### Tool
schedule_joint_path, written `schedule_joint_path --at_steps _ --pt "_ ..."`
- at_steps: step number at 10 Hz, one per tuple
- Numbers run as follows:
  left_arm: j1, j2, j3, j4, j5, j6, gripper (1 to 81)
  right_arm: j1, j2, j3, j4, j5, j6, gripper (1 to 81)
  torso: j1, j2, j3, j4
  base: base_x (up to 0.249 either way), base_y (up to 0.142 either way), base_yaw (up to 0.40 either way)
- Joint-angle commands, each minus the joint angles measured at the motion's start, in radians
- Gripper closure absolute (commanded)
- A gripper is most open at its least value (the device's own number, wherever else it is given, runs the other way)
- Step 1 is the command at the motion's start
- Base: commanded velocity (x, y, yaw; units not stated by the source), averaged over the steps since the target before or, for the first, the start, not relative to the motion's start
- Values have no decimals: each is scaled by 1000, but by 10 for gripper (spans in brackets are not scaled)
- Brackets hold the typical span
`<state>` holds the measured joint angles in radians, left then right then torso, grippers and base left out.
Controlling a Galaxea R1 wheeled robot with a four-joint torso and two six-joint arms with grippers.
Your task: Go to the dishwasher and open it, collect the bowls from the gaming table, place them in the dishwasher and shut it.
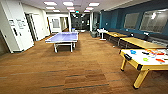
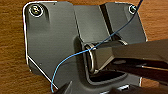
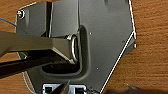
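The gaming table (image 1: 138, 57) stands at the right of the head view, with a white top, a yellow rim and yellow legs. Small bright bowls lie on its top: a blue bowl (image 1: 133, 52) near the left end, a green bowl (image 1: 145, 59) toward the front edge and a red-orange bowl (image 1: 160, 60) further right. More small coloured things sit at its far side, too blurred to sort out. The dishwasher is out of view. Both wrist views look down past my own dark plate onto brown wood-grain floor (image 2: 10, 37).
A blue table-tennis table (image 1: 62, 37) stands mid-room, ahead and to the left. Long wooden-topped tables (image 1: 141, 43) line the teal right wall, with a small white table (image 1: 102, 31) beyond them. A white wall block (image 1: 15, 27) juts in at left. Brown wood-grain floor (image 1: 82, 65) stretches between.
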<state>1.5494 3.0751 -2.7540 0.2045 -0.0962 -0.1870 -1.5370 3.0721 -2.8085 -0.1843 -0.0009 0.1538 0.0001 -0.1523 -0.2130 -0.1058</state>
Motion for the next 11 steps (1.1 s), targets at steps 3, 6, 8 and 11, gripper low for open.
schedule_joint_path --at_steps 3,6,8,11 --pt "-34 -1 5 -5 55 3 10 44 -1 -2 -6 -57 -2 10 0 0 0 0 0 0 0" --pt "-33 -1 5 -2 55 4 10 44 -1 -5 -6 -56 -2 10 0 0 0 0 0 0 -128" --pt "-34 1 5 3 55 4 10 44 -2 -6 -4 -56 -1 10 0 0 0 0 0 0 -346" --pt "-33 1 4 3 55 4 10 48 -10 -12 0 -56 6 10 0 0 0 0 0 0 -391"
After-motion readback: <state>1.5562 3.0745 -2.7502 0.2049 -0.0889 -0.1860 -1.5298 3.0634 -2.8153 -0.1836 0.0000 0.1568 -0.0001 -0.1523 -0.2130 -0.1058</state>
